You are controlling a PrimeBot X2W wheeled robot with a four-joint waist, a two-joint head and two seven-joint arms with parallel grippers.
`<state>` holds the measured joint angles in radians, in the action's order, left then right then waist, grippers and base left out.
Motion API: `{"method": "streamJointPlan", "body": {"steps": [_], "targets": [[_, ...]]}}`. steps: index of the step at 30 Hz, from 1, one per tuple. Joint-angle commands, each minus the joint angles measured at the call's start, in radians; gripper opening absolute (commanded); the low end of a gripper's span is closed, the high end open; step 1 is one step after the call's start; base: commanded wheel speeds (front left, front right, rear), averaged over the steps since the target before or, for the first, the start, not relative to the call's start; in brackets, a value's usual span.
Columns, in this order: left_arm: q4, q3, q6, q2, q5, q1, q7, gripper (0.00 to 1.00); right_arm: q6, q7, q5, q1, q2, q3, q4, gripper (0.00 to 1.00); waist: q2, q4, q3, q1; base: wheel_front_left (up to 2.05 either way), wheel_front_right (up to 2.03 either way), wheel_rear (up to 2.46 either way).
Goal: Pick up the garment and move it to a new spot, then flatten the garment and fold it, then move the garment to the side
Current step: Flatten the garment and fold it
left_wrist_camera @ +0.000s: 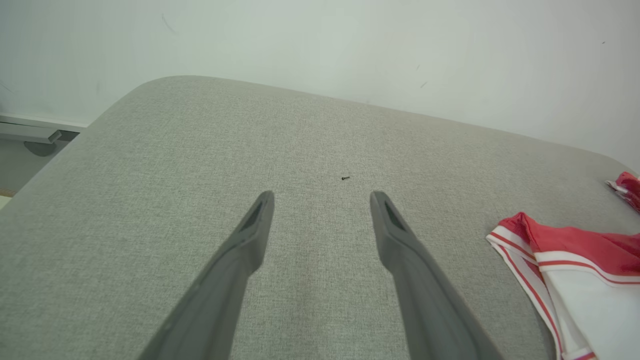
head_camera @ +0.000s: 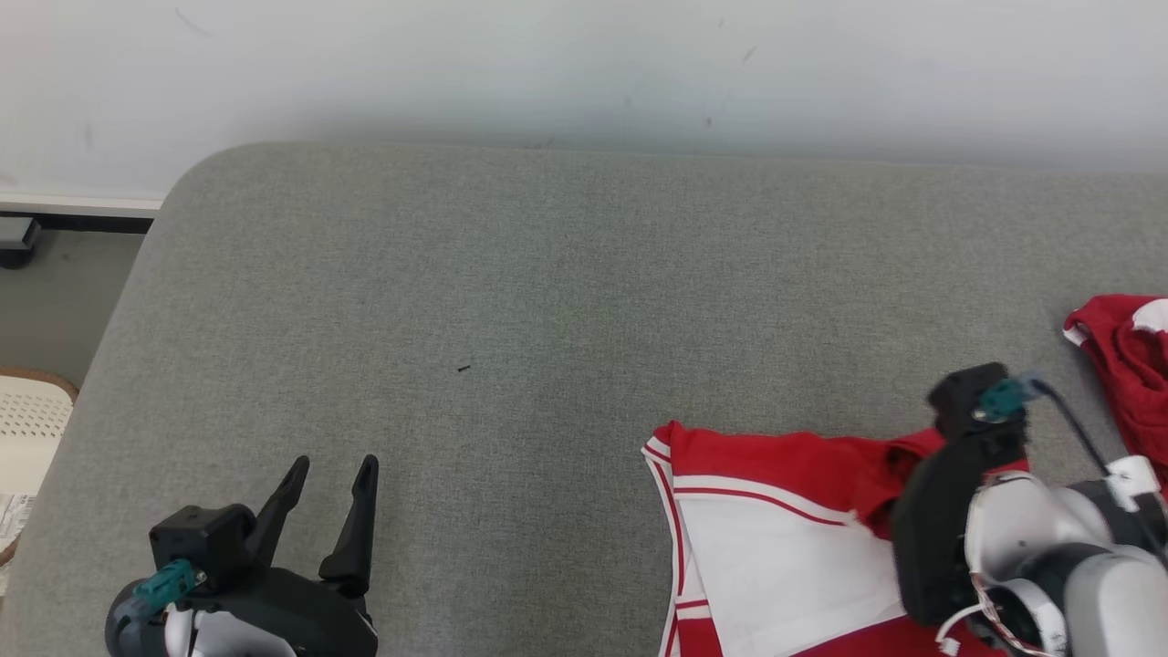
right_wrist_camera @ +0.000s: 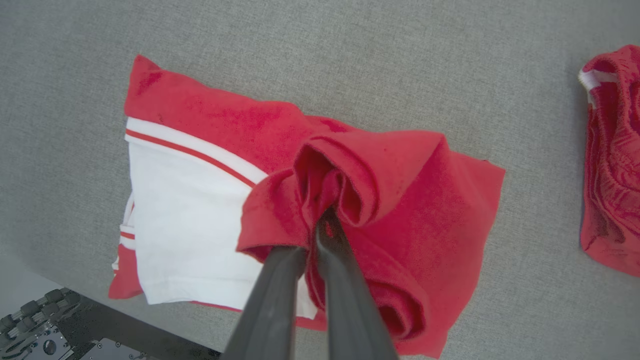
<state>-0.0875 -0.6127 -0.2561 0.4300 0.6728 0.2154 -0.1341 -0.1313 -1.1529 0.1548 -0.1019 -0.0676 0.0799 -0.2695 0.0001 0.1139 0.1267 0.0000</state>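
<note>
A red and white garment (head_camera: 776, 520) lies on the grey cushioned surface (head_camera: 511, 301) at the lower right of the head view; its striped corner reaches into the left wrist view (left_wrist_camera: 565, 265). In the right wrist view the garment (right_wrist_camera: 190, 200) is partly folded, and a bunched red fold (right_wrist_camera: 360, 175) is pinched between my right gripper's fingers (right_wrist_camera: 345, 280). My right gripper (right_wrist_camera: 317, 225) is shut on that fold; in the head view its fingertips are hidden under its own wrist. My left gripper (head_camera: 330, 470) stands open at the lower left, above bare fabric (left_wrist_camera: 322, 197).
A second red garment (head_camera: 1127, 365) lies at the right edge (right_wrist_camera: 612, 155). A white wall (head_camera: 584, 64) backs the surface. Off the left edge sit a pale woven basket (head_camera: 27, 429) and floor. A tiny dark speck (head_camera: 464, 369) lies mid-surface.
</note>
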Motion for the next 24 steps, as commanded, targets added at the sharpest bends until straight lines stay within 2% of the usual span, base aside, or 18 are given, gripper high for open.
{"method": "streamJointPlan", "body": {"steps": [1,12,24], "targets": [[-0.003,0.001,0.0,0.004,0.012,0.01,-0.007,1.0,0.001,0.004,0.008,-0.015,0.0,-0.015,0.006,0.0,-0.0001,0.0,0.002,0.0,0.0,0.0,0.0],[-0.013,-0.005,0.004,0.001,0.011,0.021,-0.007,1.0,0.001,0.047,0.054,-0.068,0.011,-0.203,0.111,0.0,-0.0001,0.017,0.004,0.0,0.0,0.0,0.0],[-0.023,-0.013,0.007,-0.004,0.015,0.033,-0.008,1.0,0.001,0.115,0.096,-0.137,0.016,-0.266,0.226,0.0,-0.0001,0.029,0.007,0.0,0.0,0.0,0.0]]}}
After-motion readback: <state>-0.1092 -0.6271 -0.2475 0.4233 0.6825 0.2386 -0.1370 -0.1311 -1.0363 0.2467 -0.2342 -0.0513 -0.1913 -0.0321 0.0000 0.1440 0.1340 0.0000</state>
